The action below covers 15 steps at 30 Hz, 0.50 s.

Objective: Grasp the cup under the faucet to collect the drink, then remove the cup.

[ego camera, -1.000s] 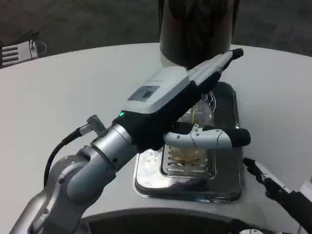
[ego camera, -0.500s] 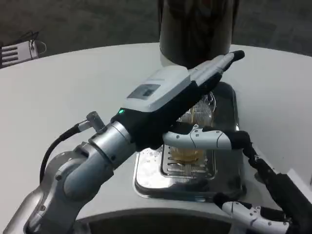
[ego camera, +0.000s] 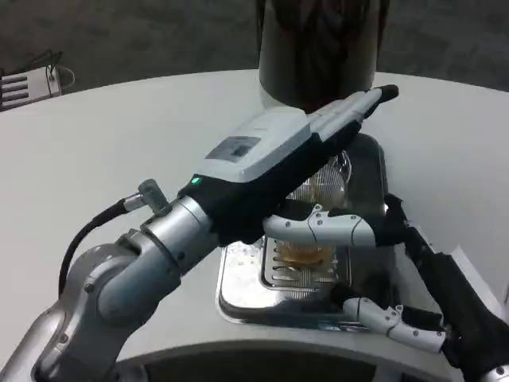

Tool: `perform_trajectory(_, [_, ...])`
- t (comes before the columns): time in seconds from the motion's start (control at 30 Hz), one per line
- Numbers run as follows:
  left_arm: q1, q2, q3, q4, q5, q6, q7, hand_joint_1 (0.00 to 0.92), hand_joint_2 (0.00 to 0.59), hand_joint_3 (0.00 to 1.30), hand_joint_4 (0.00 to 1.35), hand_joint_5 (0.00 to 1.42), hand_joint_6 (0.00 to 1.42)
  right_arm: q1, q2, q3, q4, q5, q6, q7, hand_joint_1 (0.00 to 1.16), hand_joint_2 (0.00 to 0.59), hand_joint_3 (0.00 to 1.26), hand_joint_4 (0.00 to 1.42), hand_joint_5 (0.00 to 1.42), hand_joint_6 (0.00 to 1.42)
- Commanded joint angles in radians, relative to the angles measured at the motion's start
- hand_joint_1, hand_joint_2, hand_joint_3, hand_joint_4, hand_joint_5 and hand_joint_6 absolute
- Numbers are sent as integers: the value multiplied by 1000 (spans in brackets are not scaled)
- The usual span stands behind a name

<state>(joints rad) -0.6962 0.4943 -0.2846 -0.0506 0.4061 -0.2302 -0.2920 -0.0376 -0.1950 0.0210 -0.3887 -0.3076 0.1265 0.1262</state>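
Clear plastic cup [ego camera: 318, 208], upright on steel drip tray [ego camera: 370, 298] under dark dispenser [ego camera: 318, 48]; left robot hand [ego camera: 306, 179] open above it; right robot hand [ego camera: 421, 306] near, fingers spread, empty.

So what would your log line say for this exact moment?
left robot hand: open above cup | cup: on tray, holds amber drink | right robot hand: open by tray

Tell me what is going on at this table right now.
The robot's left hand reaches across a metal drip tray toward a clear cup standing on it below a dark dispenser. The cup holds some amber drink. The fingers are open above the cup, not gripping it. The right hand is beside the tray's right edge, fingers spread, holding nothing. The cup is not yet removed.
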Motion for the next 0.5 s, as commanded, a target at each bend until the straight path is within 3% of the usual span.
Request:
perform_trajectory(0.03, [54, 24, -43, 25, 28, 15, -90, 0, 69, 0, 0, 40, 135, -26, 5, 15, 36, -7, -13, -27, 716, 222, 0, 0, 0, 0])
perform_trajectory(0.5, [64, 46, -29, 0, 22, 20, -100, 0, 70, 0, 0, 40, 135, -145, 19, 57, 166, -28, -17, -83, 716, 222, 0, 0, 0, 0])
